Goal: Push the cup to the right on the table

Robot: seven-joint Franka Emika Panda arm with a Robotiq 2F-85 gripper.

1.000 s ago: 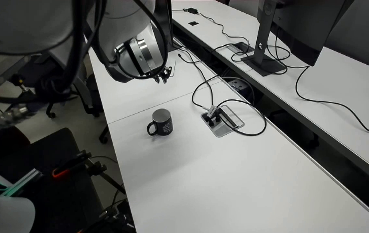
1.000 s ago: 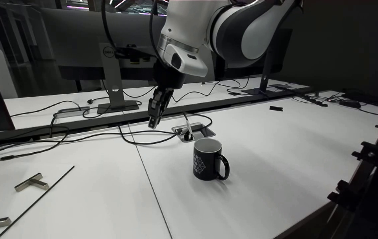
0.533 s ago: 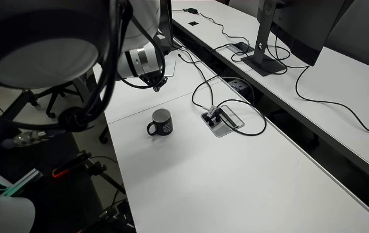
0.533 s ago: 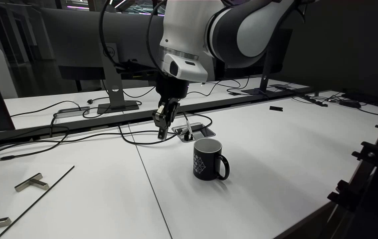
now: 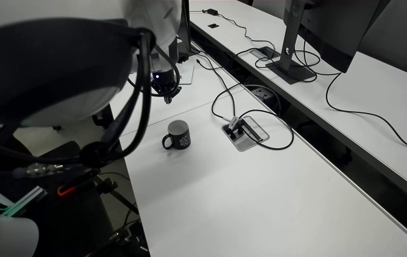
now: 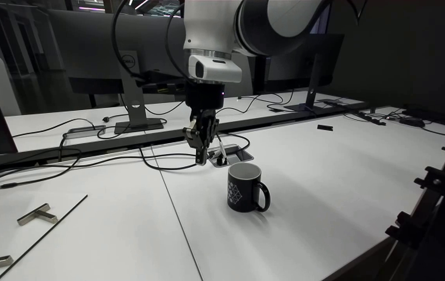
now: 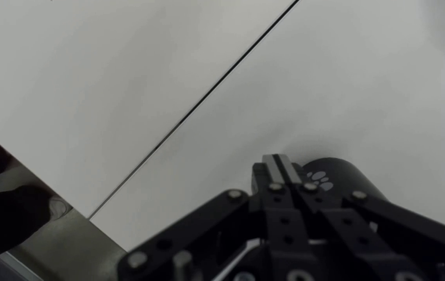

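Gripper (image 7: 281, 168) closed, cup (image 6: 245, 191) fully visible in both exterior views, partly hidden in wrist view

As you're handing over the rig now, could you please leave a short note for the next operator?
Gripper: shut, empty, above the table, not touching the cup.
Cup: upright on the table, near the seam.
Done: gripper near the cup; push seemingly not yet begun.
Left: probably lower beside the cup, then push it right.

Office; long white desks (image 5: 260, 192); Dell monitor (image 6: 89, 50); recessed cable box (image 6: 236, 157); trailing cables (image 5: 274, 149).
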